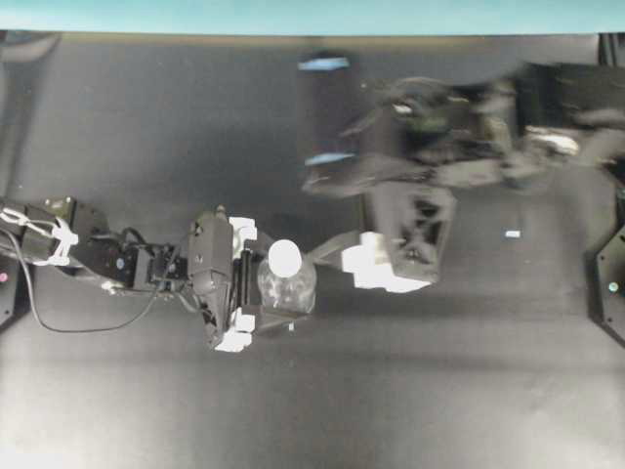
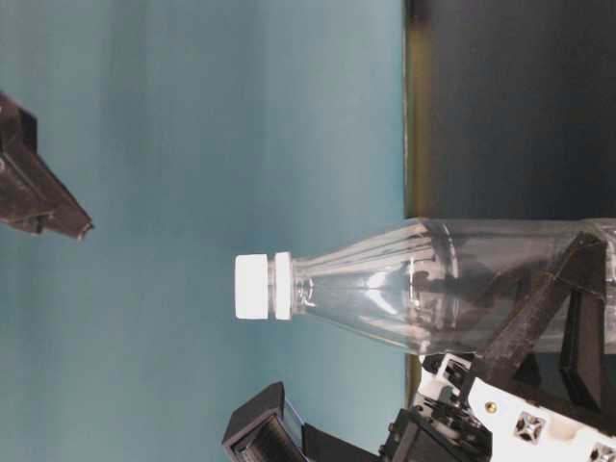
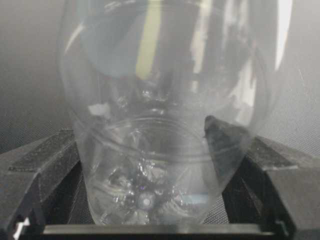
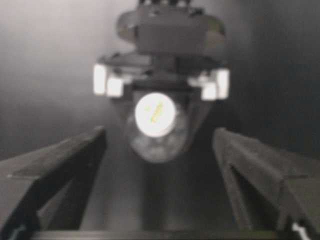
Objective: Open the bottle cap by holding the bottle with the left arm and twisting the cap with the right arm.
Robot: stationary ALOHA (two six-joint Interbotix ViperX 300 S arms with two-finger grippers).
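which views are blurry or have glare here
Overhead: the right arm is smeared by motion blur, while the left arm and bottle are sharp. Right wrist: soft all over, bottle cap washed out. Left wrist: bright reflections streak the clear bottle wall.

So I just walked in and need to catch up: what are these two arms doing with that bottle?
The left gripper is clamped around the lower body of a clear bottle, holding it upright on the dark table. The white cap is on the neck. The right gripper has its jaws wide open, lined up with the cap but not touching it, so the twisting has not begun.
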